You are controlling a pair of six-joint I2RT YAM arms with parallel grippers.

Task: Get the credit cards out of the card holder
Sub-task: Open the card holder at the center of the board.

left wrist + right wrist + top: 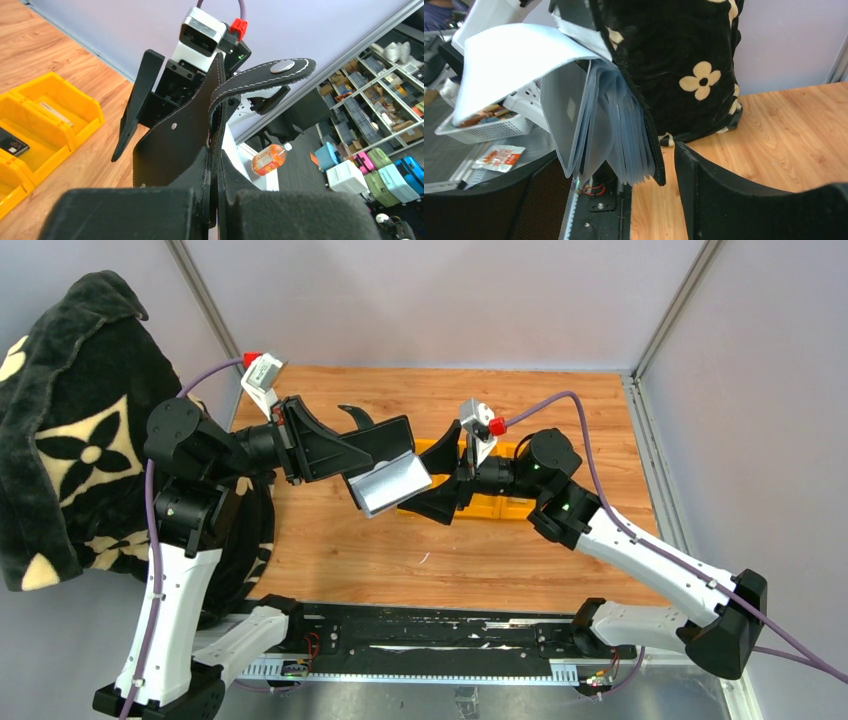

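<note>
1. the credit cards cannot be told apart from the clear sleeves [619, 130] fanning from the card holder [392, 483]; arms partly hide the yellow bin [500, 506]
2. left gripper [395, 450] is clenched on the card holder's black cover, above the table [330, 560]
3. right gripper [438, 475] is spread wide, grasping nothing, just beside the sleeves
</note>
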